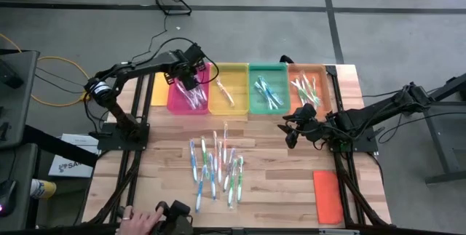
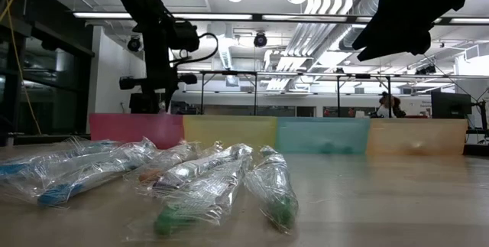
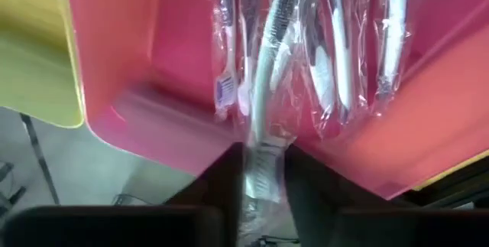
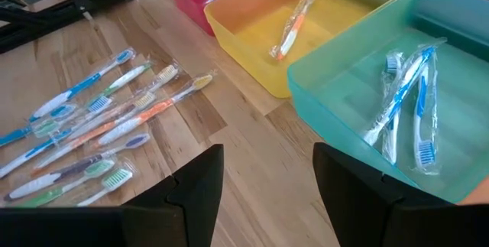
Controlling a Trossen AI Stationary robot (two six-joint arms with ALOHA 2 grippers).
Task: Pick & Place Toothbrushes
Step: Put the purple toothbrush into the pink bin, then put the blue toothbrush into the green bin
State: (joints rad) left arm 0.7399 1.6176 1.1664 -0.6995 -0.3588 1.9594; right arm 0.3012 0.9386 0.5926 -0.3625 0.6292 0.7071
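Left gripper point(image 1: 191, 82) over the pink tray point(image 1: 175, 98), right gripper point(image 1: 293, 134) idling open.

We are seeing the left jaws standing slightly apart with a wrapped toothbrush point(image 3: 263, 147) sitting between them, above other wrapped brushes in the pink tray; whether they are gripping it we cannot tell. The right jaws are hanging half open, holding nothing, above the counter point(image 1: 277, 184) near the green tray point(image 1: 255, 108). Loose toothbrushes point(image 1: 215, 166) are lying mid-counter.

high: overhead | low: tabletop level | wrists: close | shared: trays point(image 1: 247, 89)
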